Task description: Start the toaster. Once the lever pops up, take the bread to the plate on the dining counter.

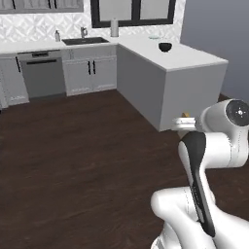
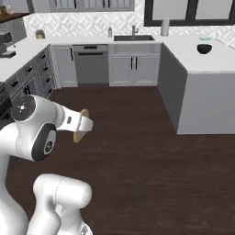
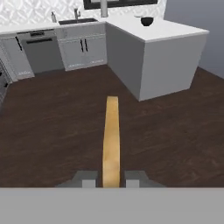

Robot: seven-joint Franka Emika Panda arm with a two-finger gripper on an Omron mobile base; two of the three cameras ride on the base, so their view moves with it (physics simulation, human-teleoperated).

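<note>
Above the dark floor, folded arm, jaws seemingly pinching the bread edge-on.

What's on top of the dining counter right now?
On the dining counter a dark bowl stands near the far end, and the pale plate lies just behind it. Whether anything lies on the plate is too small to tell.

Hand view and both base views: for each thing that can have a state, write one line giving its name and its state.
gripper: shut on the bread, carried above the floor.
bread: held edge-on between the fingers, off the plate.
plate: on the dining counter, nothing on it.
bowl: upright on the dining counter, apart from the plate.
dishwasher: door shut.
sink cabinet: doors shut.
</note>
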